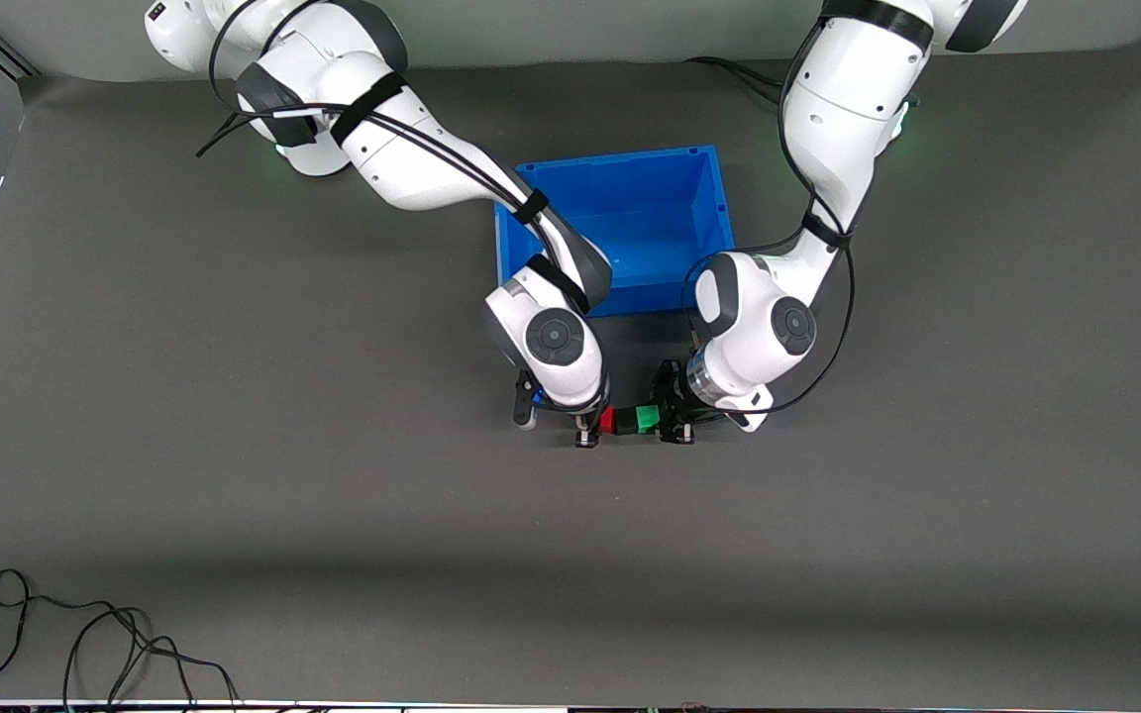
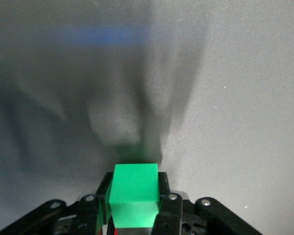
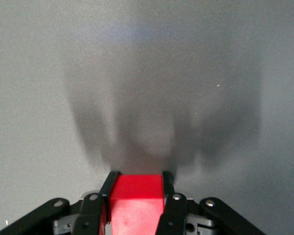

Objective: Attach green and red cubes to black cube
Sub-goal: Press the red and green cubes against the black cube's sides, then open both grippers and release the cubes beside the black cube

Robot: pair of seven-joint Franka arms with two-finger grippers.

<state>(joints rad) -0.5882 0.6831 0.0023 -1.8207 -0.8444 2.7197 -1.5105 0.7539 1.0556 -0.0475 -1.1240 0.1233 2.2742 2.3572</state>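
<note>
The green cube and the red cube are lined up in a row with the black cube between them, over the table just nearer the front camera than the blue bin. My left gripper is shut on the green cube. My right gripper is shut on the red cube. In the left wrist view the fingers clamp the green cube's sides. In the right wrist view the fingers clamp the red cube. The black cube is mostly hidden between the two.
The blue bin stands between the two arms, toward the bases, and looks empty. A black cable lies on the grey mat at the corner nearest the camera, at the right arm's end.
</note>
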